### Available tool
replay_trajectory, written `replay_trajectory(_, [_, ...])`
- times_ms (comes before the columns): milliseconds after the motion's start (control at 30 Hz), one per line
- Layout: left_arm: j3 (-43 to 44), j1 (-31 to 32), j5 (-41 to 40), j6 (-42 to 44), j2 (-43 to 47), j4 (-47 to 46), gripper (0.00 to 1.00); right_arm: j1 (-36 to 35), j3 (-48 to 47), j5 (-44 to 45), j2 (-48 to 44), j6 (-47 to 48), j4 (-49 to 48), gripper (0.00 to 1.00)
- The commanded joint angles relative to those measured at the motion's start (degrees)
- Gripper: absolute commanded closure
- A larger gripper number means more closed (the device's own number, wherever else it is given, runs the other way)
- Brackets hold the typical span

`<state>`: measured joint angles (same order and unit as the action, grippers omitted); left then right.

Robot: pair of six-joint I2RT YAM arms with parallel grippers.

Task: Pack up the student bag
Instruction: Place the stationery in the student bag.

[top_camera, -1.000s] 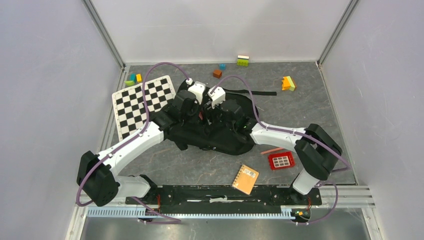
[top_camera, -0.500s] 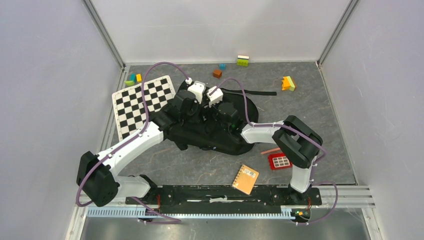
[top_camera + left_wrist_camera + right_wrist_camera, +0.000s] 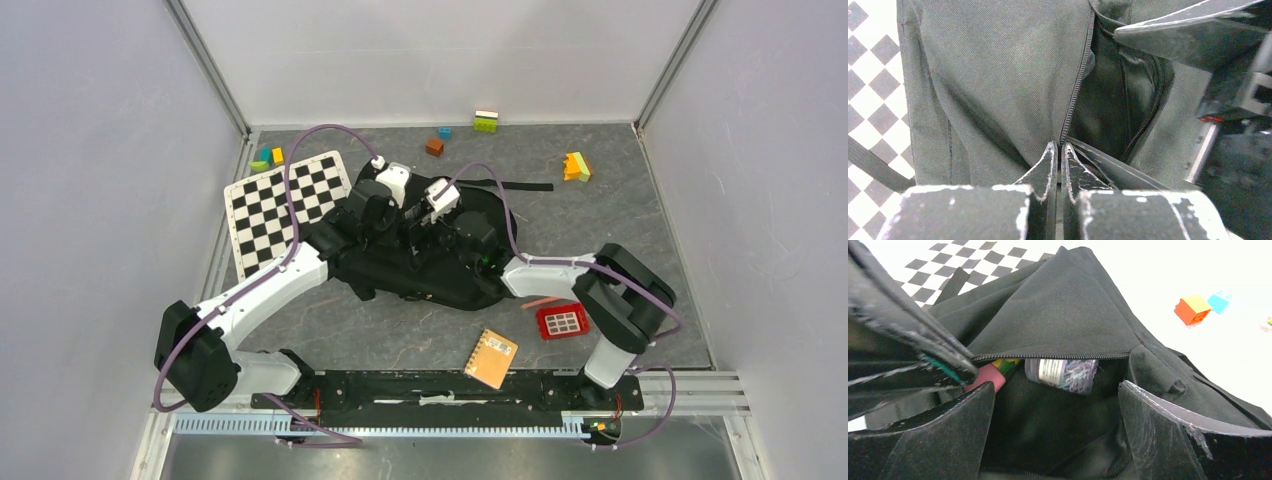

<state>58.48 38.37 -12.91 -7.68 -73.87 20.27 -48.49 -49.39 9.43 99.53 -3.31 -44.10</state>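
The student bag point(image 3: 470, 282) lies black and soft in the middle of the table, its zipped opening held agape. My left gripper point(image 3: 392, 218) is shut on the bag's zipper edge point(image 3: 1075, 95) and holds the flap up; its own view shows it point(image 3: 1059, 147) there. My right gripper point(image 3: 428, 226) is open, with its fingers spread at the mouth of the opening point(image 3: 1055, 395). Inside the bag I see a clear tube with a white label and purple stuff point(image 3: 1062, 374), and a pink-red thing point(image 3: 989, 376) beside something green.
A checkerboard point(image 3: 285, 205) lies left of the bag. An orange notebook point(image 3: 491, 358), a red calculator point(image 3: 562, 321) and an orange pencil point(image 3: 543, 301) lie near front right. Coloured blocks sit at the back point(image 3: 486, 121), point(image 3: 434, 146), point(image 3: 576, 166), point(image 3: 266, 157).
My right arm's elbow swung left and then back right, and its wrist has turned over the bag's opening. My left arm has held still on the zipper edge.
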Motion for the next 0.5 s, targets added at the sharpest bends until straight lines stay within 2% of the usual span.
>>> replay_trajectory(0, [1.46,0.3,0.54,-1.55,-0.35,-1.73,0.98,-0.11,3.02,-3.2,-6.92,2.45,0.87,0.02])
replay_trajectory(100, [1.61,0.3,0.11,-1.46,-0.62,-1.43,0.98,-0.11,4.12,-4.95,-10.79,1.75,3.67,0.02])
replay_trajectory(267, [2.09,0.3,0.57,-1.89,-0.13,-0.97,0.98,-0.14,4.46,-7.16,-20.26,-1.24,15.34,0.02])
replay_trajectory(467, [2.11,0.3,0.11,-1.81,2.2,-0.63,0.98,-0.11,7.9,4.67,-33.6,-13.44,36.6,0.02])
